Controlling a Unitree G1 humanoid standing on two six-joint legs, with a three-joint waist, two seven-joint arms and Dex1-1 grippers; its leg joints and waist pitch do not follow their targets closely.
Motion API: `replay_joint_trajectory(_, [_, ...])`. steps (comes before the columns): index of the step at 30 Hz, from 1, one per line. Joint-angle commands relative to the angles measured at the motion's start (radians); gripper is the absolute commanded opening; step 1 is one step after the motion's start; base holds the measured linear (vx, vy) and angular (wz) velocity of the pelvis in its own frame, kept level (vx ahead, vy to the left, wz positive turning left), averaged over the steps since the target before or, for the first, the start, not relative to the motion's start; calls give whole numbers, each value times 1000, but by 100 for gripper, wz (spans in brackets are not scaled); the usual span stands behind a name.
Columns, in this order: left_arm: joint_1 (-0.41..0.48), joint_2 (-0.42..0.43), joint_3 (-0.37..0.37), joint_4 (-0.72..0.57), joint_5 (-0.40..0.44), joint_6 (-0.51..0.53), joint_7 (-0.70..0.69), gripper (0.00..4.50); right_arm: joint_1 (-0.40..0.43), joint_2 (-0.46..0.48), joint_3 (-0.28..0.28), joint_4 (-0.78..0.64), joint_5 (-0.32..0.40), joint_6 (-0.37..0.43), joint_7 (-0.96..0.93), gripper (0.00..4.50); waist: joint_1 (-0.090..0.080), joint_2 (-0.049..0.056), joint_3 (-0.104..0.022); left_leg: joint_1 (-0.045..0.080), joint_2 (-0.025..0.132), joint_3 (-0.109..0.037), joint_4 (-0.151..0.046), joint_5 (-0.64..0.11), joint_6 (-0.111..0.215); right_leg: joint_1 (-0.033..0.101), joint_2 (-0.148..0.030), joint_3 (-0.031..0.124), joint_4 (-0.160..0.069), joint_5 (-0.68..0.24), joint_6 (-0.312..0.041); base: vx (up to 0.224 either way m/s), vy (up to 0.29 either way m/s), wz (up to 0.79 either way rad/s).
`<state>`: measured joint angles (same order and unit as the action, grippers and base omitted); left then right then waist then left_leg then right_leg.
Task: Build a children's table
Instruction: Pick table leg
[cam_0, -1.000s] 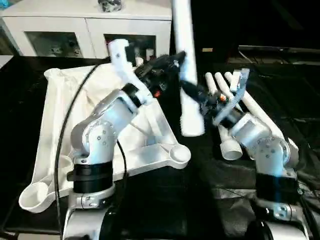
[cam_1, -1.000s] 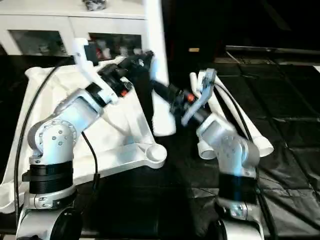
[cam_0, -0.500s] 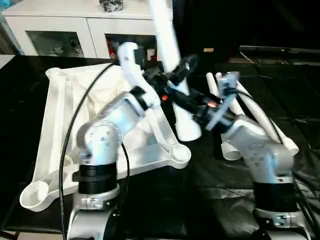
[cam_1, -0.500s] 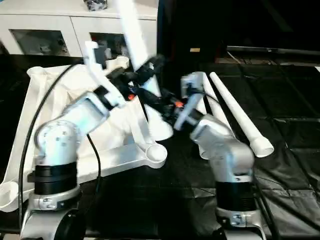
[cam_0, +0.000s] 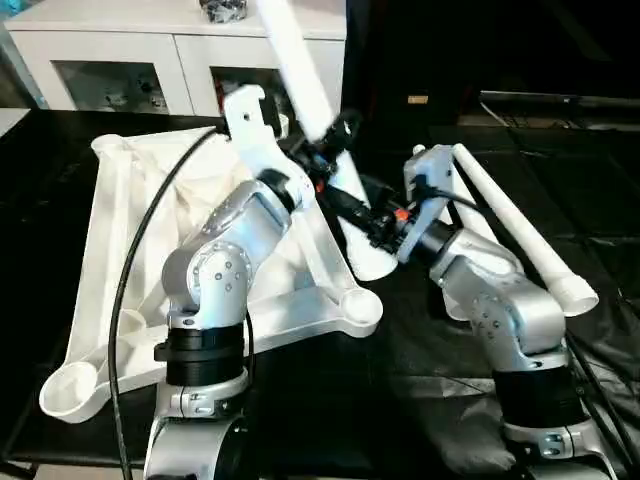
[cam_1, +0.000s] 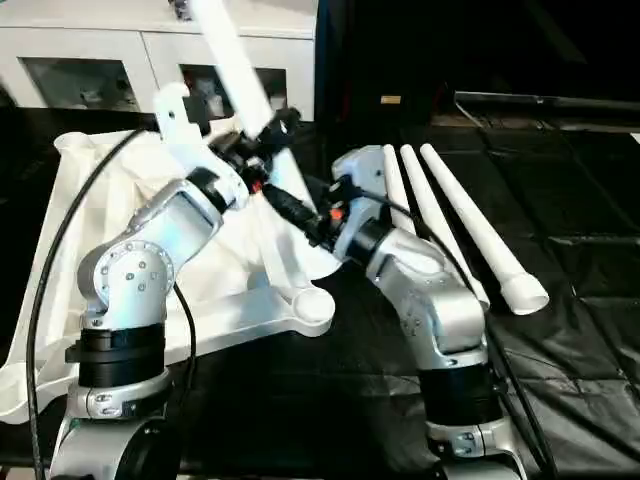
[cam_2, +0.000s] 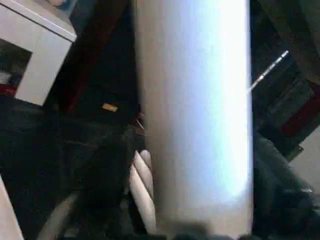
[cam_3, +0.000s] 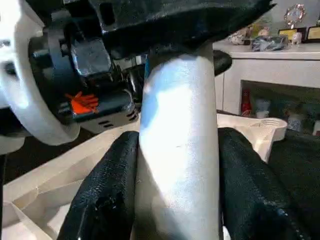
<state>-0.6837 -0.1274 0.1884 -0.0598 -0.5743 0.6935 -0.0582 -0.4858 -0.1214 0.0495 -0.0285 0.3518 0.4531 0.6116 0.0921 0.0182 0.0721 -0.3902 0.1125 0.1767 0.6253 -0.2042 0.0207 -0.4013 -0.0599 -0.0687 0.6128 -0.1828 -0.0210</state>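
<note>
Left eye view: one long white tapered plastic tube leg (cam_0: 318, 108) is held in the air, tilted, its narrow end up toward the cabinet and its wide end (cam_0: 366, 262) low, just beside the tabletop's near right edge. Both grippers hold it. The left gripper (cam_0: 330, 140) clamps it mid-length. The right gripper (cam_3: 175, 195) clamps it lower down, with a black finger (cam_3: 107, 195) on each side of the tube, touching it.

One white rectangular plastic tabletop (cam_0: 120, 260) lies upside down on the black mat (cam_0: 420, 360), ribs up, round corner sockets (cam_0: 357, 310) showing. Three more white tapered legs (cam_1: 470, 222) lie side by side on the mat to the right, near the right arm.

Behind: one white glass-door cabinet (cam_0: 120, 60).
</note>
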Motion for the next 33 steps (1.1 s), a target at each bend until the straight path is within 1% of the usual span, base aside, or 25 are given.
replay_joint_trajectory(1, [-14,-5,5,2,6,1,20,271,-7,-4,0,-11,-5,-28,-4,185,3,-14,-79,16,117,-52,-70,-72,67,55,-117,64,-68,-148,-224,0,0,0])
replay_joint_trajectory(3, [-12,-10,4,-1,2,2,26,215,-8,-4,5,-8,-14,-40,-10,185,2,-12,-79,17,118,-53,-71,-75,67,55,-116,64,-67,-142,-224,0,0,0])
replay_joint_trajectory(4, [-12,-10,4,-1,2,2,27,216,-9,-4,5,-7,-16,-42,-12,185,2,-13,-79,17,118,-52,-71,-75,67,55,-115,64,-67,-143,-224,0,0,0])
replay_joint_trajectory(5, [-13,-11,5,-1,1,0,33,235,-10,-4,8,-3,-21,-49,-16,185,2,-12,-80,17,118,-52,-71,-75,66,55,-116,64,-67,-141,-226,0,0,0])
replay_joint_trajectory(6, [-14,-11,5,0,0,-1,36,221,-11,-4,9,-1,-22,-52,-18,185,3,-12,-80,17,117,-52,-71,-76,63,55,-116,64,-67,-136,-231,0,0,0])
replay_joint_trajectory(7, [-15,-10,6,0,0,-2,38,221,-12,-4,9,-1,-22,-53,-19,185,2,-12,-79,16,117,-52,-70,-76,64,56,-115,64,-66,-132,-229,0,0,0])
replay_joint_trajectory(8, [-19,-9,8,2,0,-4,41,197,-13,-4,10,1,-23,-53,-19,185,2,-12,-79,16,117,-52,-71,-78,66,57,-115,64,-67,-133,-228,0,0,0])
replay_joint_trajectory(9, [-19,-9,8,2,0,-4,42,195,-13,-3,10,2,-24,-53,-19,185,1,-12,-80,16,117,-52,-70,-76,67,57,-115,64,-67,-131,-228,0,0,0])
replay_joint_trajectory(11, [-22,-5,9,2,1,-8,44,212,-13,-3,9,3,-21,-49,-18,185,0,-13,-80,16,117,-52,-70,-76,67,57,-115,64,-66,-131,-229,0,0,0])
replay_joint_trajectory(12, [-24,-2,7,2,3,-10,43,187,-13,-2,8,4,-17,-44,-16,185,1,-13,-80,17,117,-52,-69,-73,70,57,-115,64,-66,-127,-229,0,0,0])
replay_joint_trajectory(13, [-25,0,6,2,3,-11,43,186,-12,-2,7,4,-14,-42,-15,185,1,-13,-80,17,117,-52,-69,-71,70,57,-116,64,-66,-126,-229,0,0,0])
replay_joint_trajectory(15, [-28,12,-1,2,1,-14,34,188,-13,-8,7,11,-10,-41,-12,254,2,-12,-81,17,117,-53,-69,-64,73,57,-115,63,-64,-119,-230,0,0,0])
replay_joint_trajectory(16, [-29,18,-6,1,3,-15,28,188,-14,-10,7,13,-11,-43,-11,254,1,-12,-81,17,117,-52,-69,-65,74,56,-115,64,-64,-119,-230,0,0,0])
replay_joint_trajectory(18, [-31,34,-19,-2,9,-15,9,184,-12,-13,-1,13,15,-26,9,260,2,-11,-80,17,117,-53,-69,-71,76,58,-116,63,-65,-125,-230,0,0,0])
replay_joint_trajectory(19, [-32,45,-26,-3,13,-16,-4,184,-10,-17,-4,11,21,-24,19,288,2,-11,-80,17,117,-53,-69,-72,76,57,-115,64,-65,-127,-228,0,0,0])
replay_joint_trajectory(20, [-33,60,-38,-4,18,-16,-22,184,-7,-17,-12,6,37,-27,35,288,3,-11,-80,19,117,-53,-70,-76,74,56,-114,63,-65,-134,-225,0,0,0])
replay_joint_trajectory(21, [-34,74,-47,-5,20,-15,-41,184,-8,-24,-17,4,41,-23,41,298,3,-10,-81,19,117,-52,-70,-76,73,56,-115,64,-65,-134,-224,0,0,0])
replay_joint_trajectory(22, [-36,108,-67,-6,26,-14,-86,184,-8,-48,-28,-7,64,0,72,298,3,-11,-80,18,117,-53,-70,-73,73,57,-114,63,-64,-130,-222,0,0,0])
replay_joint_trajectory(23, [-37,124,-73,-4,24,-10,-107,184,-12,-63,-36,-12,81,18,90,313,4,-10,-81,19,117,-54,-70,-67,75,58,-113,63,-63,-127,-219,0,0,0])
replay_joint_trajectory(24, [-38,133,-76,-3,23,-8,-119,184,-15,-70,-42,-14,92,29,101,326,3,-9,-81,21,117,-53,-70,-64,76,57,-112,63,-62,-120,-221,0,0,0])
replay_joint_trajectory(25, [-39,141,-77,0,21,-7,-128,184,-18,-81,-47,-17,103,51,109,326,3,-9,-81,20,117,-53,-69,-60,75,57,-112,63,-61,-114,-224,0,0,0])
replay_joint_trajectory(27, [-42,167,-90,2,17,-5,-172,184,-25,-121,-46,-20,132,109,149,346,3,-11,-82,20,115,-52,-67,-50,76,59,-113,62,-60,-100,-236,0,0,0])
replay_joint_trajectory(29, [-44,190,-103,1,13,-2,-207,184,-32,-149,-47,-17,152,146,173,349,6,-9,-83,19,115,-51,-65,-44,77,59,-115,63,-59,-101,-238,0,0,0])
replay_joint_trajectory(31, [-46,216,-112,-5,-11,25,-254,184,-52,-178,-60,-5,192,213,201,351,6,-9,-82,20,116,-51,-65,-50,76,58,-114,62,-60,-114,-242,0,0,0])
replay_joint_trajectory(33, [-43,248,-130,-17,-35,57,-312,184,-65,-210,-52,-4,228,264,247,351,7,-10,-83,21,114,-51,-64,-46,73,60,-114,62,-58,-115,-246,0,0,0])
